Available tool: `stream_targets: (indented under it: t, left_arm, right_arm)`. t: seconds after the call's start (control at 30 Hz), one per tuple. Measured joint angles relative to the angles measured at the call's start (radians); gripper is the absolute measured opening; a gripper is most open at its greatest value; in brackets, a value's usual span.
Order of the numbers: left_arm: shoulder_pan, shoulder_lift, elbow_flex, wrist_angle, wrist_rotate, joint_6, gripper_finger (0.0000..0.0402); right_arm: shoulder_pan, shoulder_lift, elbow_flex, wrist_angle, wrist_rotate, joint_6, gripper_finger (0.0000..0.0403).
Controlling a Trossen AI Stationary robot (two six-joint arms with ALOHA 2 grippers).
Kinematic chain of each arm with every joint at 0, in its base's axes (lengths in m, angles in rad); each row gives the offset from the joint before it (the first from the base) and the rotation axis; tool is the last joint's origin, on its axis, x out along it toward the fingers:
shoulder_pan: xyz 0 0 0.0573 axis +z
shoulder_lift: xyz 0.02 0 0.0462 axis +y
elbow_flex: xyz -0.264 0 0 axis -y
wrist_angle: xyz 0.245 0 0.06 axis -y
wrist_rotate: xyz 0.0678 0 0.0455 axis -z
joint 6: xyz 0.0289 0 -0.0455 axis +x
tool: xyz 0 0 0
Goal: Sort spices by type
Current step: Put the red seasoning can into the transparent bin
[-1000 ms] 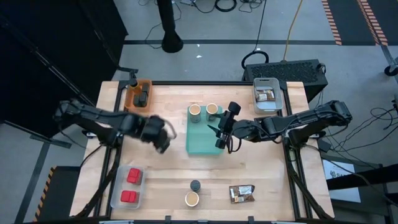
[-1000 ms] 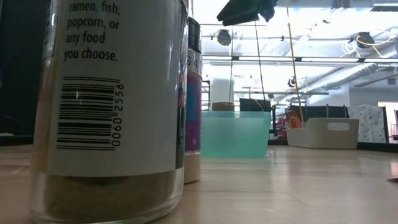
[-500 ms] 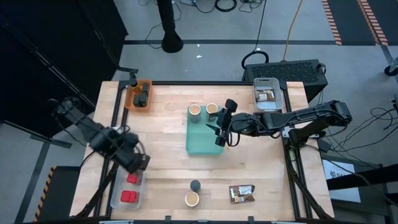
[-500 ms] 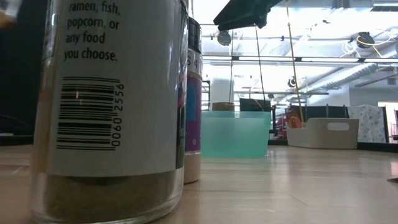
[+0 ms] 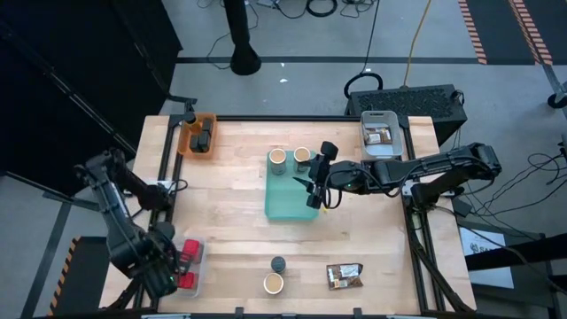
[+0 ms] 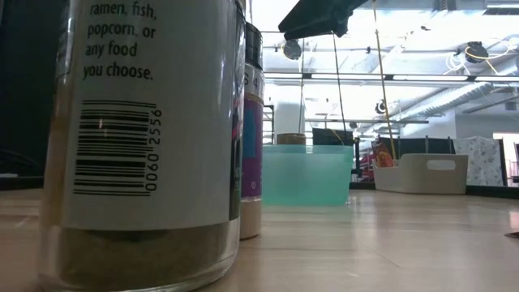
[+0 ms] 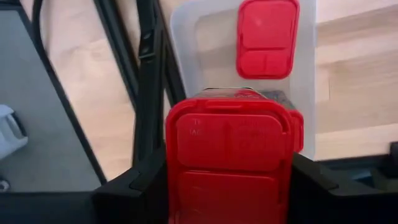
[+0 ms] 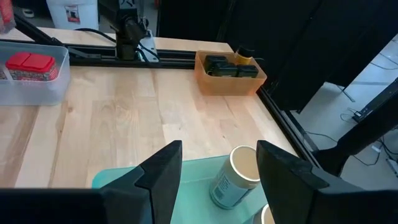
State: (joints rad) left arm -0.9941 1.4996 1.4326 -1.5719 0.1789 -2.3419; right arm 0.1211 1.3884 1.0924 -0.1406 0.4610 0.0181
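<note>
A teal tray (image 5: 290,206) sits mid-table, an orange bin (image 5: 188,138) at the far left corner — a pale bin (image 5: 370,142) opposite it. A clear tray (image 5: 167,276) lies near the front left edge, all on a pale wooden table (image 5: 230,226).

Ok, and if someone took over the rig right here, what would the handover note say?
Left gripper: shut on a red box, above the clear tray at the lower left of the high view; two other red boxes lie in that tray.
Right gripper: open, empty, above the teal tray.
Done: two tan jars in the teal tray, black jars in the orange bin, packets in the pale bin.
Left: set the held box down, then sort the loose black jar, tan jar and packet.
</note>
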Motion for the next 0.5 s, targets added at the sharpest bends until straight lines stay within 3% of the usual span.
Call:
stream_targets:
  t: [0.5]
  left_arm:
    - [-0.014, 0.006, -0.13, 0.0, -0.034, 0.0, 0.0216]
  right_arm:
    - [0.002, 0.0, 0.0, -0.001, -0.077, 0.023, 0.019]
